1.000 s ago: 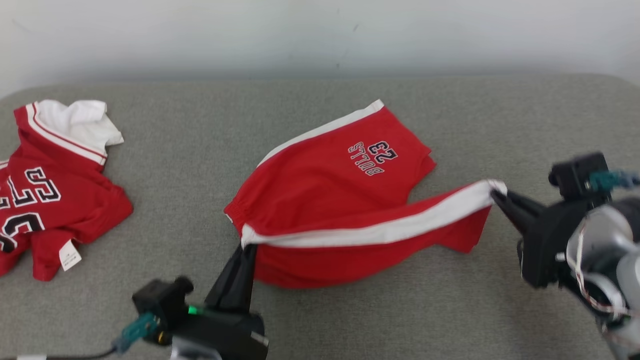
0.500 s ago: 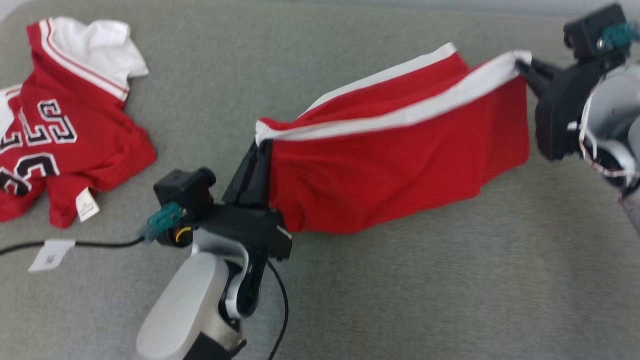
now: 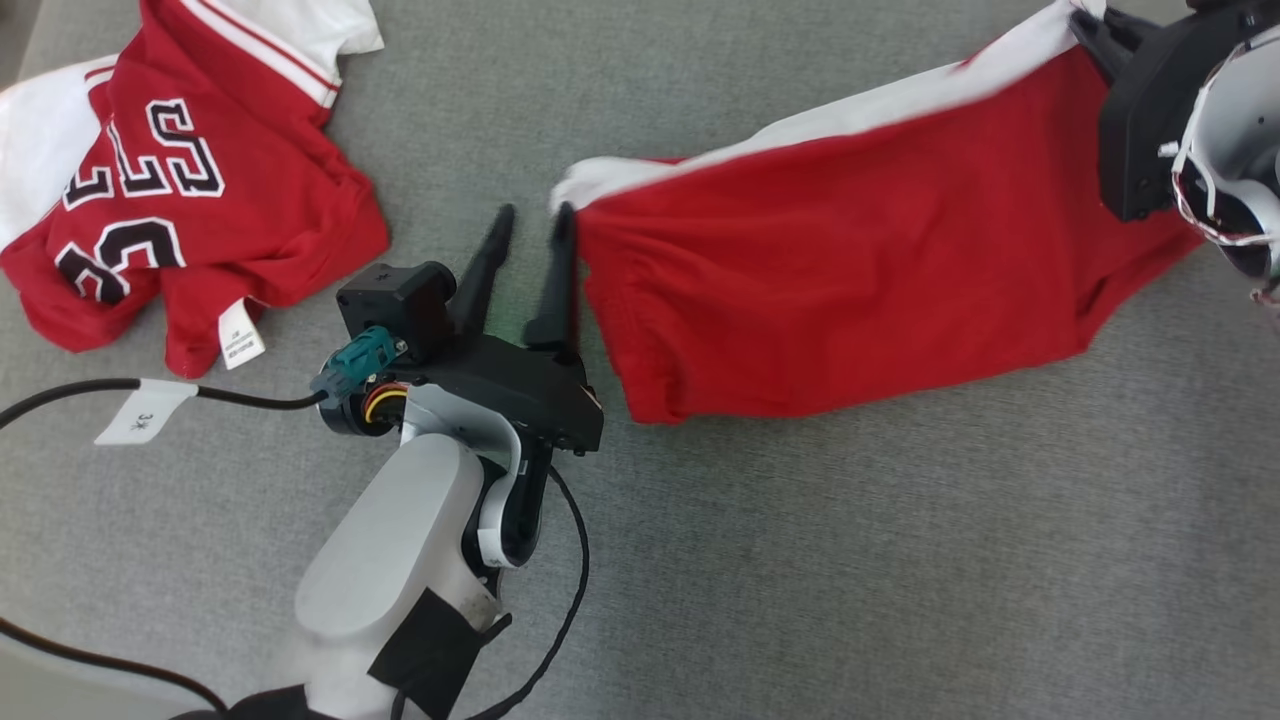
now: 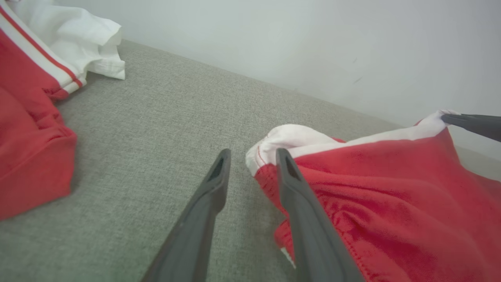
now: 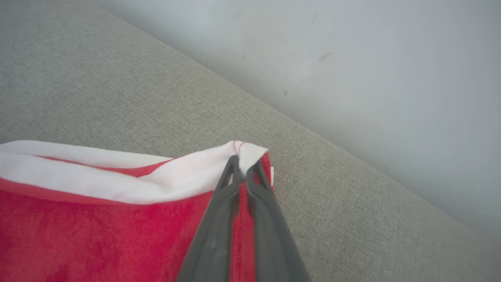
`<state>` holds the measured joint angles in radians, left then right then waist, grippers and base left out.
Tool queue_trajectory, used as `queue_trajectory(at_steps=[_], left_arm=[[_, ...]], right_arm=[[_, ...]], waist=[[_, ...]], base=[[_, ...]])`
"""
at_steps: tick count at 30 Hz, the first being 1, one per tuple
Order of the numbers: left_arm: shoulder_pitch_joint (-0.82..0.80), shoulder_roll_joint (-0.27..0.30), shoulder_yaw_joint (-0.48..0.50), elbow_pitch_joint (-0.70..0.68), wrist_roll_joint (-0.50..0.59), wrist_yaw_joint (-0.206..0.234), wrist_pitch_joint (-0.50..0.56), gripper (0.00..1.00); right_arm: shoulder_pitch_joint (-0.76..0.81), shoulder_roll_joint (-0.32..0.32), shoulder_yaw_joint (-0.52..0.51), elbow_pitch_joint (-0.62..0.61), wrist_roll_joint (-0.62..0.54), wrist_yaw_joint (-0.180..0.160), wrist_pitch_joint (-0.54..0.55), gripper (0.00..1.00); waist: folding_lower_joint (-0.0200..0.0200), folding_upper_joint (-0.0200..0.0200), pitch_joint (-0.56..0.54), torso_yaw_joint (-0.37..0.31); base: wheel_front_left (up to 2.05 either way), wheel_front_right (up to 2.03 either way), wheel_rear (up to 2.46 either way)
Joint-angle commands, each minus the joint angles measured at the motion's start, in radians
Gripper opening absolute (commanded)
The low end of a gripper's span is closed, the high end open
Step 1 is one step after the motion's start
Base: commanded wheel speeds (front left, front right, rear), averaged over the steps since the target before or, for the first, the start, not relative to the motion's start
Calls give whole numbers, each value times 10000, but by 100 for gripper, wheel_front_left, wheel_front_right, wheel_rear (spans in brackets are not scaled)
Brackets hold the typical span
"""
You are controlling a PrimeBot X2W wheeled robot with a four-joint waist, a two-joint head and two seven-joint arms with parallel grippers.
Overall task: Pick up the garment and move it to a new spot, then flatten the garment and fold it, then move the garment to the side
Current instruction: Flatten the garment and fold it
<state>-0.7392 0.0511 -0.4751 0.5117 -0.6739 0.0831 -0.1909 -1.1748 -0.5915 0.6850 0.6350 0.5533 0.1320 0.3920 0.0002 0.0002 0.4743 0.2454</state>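
The garment (image 3: 850,270) is a pair of red shorts with a white side stripe, stretched across the grey surface from the centre to the upper right. My left gripper (image 3: 533,215) is open at the garment's left white corner, which rests against its right finger and is not pinched. The left wrist view shows the left gripper (image 4: 253,153) with its fingers apart and the garment (image 4: 391,188) beside and under the right one. At the upper right my right gripper (image 3: 1085,20) is shut on the far white corner. In its wrist view the right gripper (image 5: 242,164) pinches the garment (image 5: 98,219).
A crumpled red and white jersey (image 3: 200,200) with black numbers lies at the upper left, and this jersey (image 4: 23,137) also shows left of my left fingers. A black cable (image 3: 60,395) with a white tag (image 3: 145,412) trails from my left wrist. A pale wall (image 5: 352,58) borders the grey cushion (image 3: 900,550).
My left gripper has opened and let go of the garment's left corner. The right gripper keeps its grip on the other corner. The head camera has tilted down, shifting the whole picture.
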Motion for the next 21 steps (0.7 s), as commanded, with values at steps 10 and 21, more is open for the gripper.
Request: queue_trajectory(at_steps=[10, 21], left_arm=[[56, 241, -250, -219, 428, 60, -715, 100], [3825, 1087, 1206, -3577, 2682, -524, -749, 100]], right_arm=[[-501, 311, -79, 1329, 815, -24, -515, 100], [728, 679, -1053, 2646, 1458, -24, 968, 100]], waist=[[-2, -2, -225, 165], [-2, -2, -1264, -26]], base=[[0, 0, 0], [0, 0, 0]])
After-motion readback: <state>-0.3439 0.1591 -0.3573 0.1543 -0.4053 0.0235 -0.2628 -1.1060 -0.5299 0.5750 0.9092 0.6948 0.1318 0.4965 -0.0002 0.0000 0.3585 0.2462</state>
